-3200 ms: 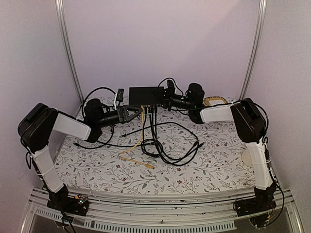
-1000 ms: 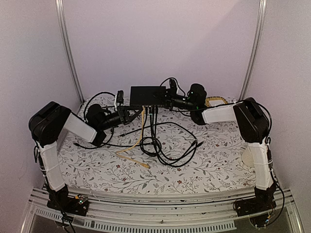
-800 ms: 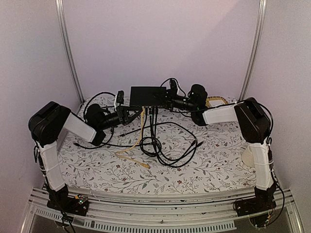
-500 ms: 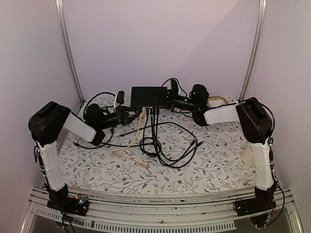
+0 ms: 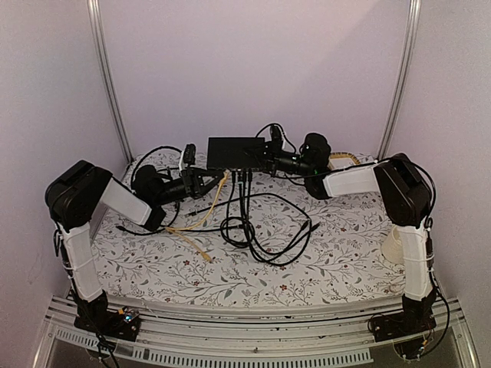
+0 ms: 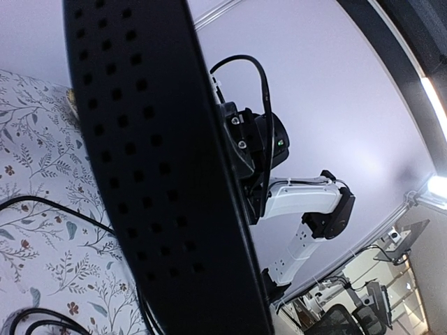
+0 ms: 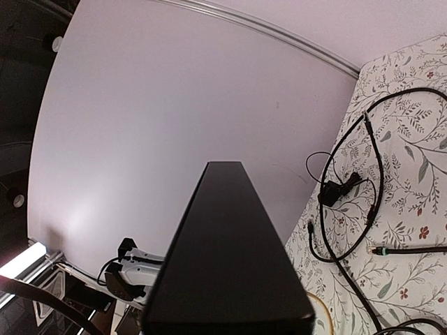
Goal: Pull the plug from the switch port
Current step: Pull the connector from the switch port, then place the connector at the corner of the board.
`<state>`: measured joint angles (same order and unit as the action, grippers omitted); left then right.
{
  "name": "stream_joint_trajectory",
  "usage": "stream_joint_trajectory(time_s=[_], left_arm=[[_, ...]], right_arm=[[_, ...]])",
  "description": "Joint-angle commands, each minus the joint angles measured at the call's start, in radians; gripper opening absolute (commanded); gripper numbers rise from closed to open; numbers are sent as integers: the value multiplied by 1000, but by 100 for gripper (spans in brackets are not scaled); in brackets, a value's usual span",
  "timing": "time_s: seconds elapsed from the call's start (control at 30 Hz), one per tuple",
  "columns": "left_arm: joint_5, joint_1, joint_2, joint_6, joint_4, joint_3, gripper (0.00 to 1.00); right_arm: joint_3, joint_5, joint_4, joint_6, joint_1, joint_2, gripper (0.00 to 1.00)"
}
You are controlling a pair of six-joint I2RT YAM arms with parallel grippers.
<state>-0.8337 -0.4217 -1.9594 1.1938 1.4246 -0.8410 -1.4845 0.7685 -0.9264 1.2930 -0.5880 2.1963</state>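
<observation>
Over the flowered table (image 5: 345, 249) the right tool (image 5: 267, 157) is clamping the switch (image 5: 234, 151), right at its tip — the left tool (image 5: 209, 181) is sitting pinched together by the yellow cable (image 5: 207, 215), hold unclear; an angled tug risks dragging the switch free.

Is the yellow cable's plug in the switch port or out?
Cannot tell: the upper end of the yellow cable meets the left claw beside the switch; the plug is too small to see.
</observation>
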Motion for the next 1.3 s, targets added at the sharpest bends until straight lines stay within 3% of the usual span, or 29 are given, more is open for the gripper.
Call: stream_joint_trajectory(time_s=[0.0, 0.2, 0.53, 0.67, 0.83, 1.0, 1.17, 1.27], left_arm=[[65, 28, 24, -12, 106, 34, 0], [100, 47, 136, -73, 41, 141, 0], [106, 75, 257, -140, -104, 194, 0], [170, 124, 372, -240, -296, 195, 0], [260, 259, 483, -450, -709, 66, 0], [264, 395, 423, -586, -1056, -129, 0], [272, 446, 301, -646, -1192, -252, 0], [264, 445, 215, -636, -1200, -300, 13]], right_arm=[[-8, 19, -5, -2, 8, -47, 2], [-19, -73, -6, 0, 30, -55, 2], [-61, -209, -16, 16, 49, -39, 2], [27, -249, -17, -6, 72, -94, 2], [147, -246, -36, -25, 106, -160, 2], [250, -236, -30, -60, 120, -223, 2], [290, -210, 18, -114, 120, -254, 2], [304, -205, 22, -126, 120, -260, 2]])
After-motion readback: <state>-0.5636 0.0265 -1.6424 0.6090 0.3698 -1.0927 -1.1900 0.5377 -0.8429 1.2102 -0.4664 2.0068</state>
